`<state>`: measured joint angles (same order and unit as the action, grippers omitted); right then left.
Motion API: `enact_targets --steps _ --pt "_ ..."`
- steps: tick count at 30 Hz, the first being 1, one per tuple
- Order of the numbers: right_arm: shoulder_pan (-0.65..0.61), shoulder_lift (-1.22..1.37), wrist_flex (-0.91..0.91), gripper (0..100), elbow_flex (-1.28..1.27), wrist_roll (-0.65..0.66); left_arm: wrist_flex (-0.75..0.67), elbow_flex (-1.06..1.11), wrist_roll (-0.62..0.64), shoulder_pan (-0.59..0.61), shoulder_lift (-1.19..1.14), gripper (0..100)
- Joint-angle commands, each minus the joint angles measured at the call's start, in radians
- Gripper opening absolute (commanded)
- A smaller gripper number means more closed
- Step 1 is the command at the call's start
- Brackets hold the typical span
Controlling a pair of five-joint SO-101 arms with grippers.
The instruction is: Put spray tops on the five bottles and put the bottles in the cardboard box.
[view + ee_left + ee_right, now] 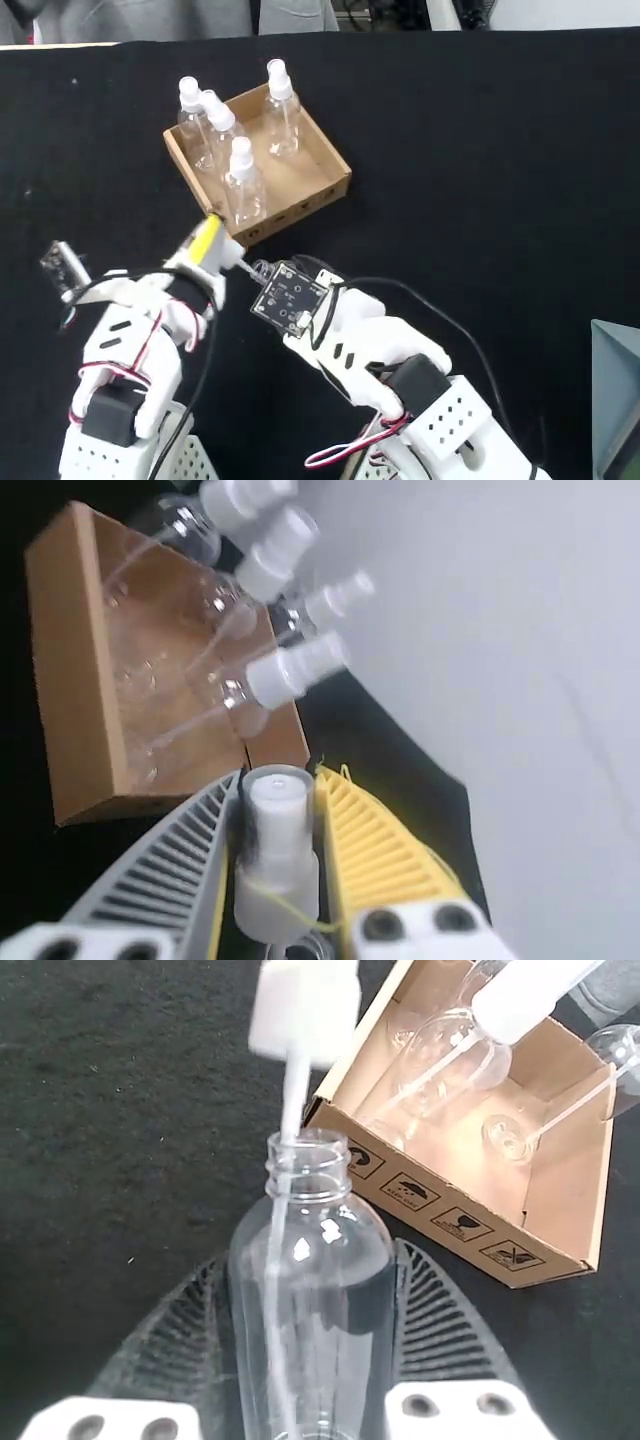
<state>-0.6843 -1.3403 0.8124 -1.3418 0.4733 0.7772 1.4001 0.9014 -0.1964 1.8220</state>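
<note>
Spray top (pixel 272 870) pinched in left claw (pixel 278 778), uncapped bottle (pixel 310 1300) pinched in right claw (pixel 308 1260), handling symbols (pixel 410 1192) printed on cardboard box (pixel 565 1175)

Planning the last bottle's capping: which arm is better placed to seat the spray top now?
Left. The left gripper is shut on the spray top, whose tube runs into the open neck of the bottle; the right gripper just grips that bottle beside the cardboard box.
</note>
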Motion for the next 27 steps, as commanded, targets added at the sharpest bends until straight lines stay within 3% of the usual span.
enact_targets --steps 1,21,27 --pt "-0.017 -0.028 -0.038 9.2 0.008 -0.012 -0.012 -0.012 -0.052 -0.051 0.002 3" --pt "0.006 -0.028 -0.041 9.2 0.015 -0.012 -0.014 0.005 -0.166 -0.114 0.002 4" --pt "0.015 -0.028 -0.041 9.2 0.016 -0.012 -0.012 0.012 -0.091 -0.11 0.002 26"
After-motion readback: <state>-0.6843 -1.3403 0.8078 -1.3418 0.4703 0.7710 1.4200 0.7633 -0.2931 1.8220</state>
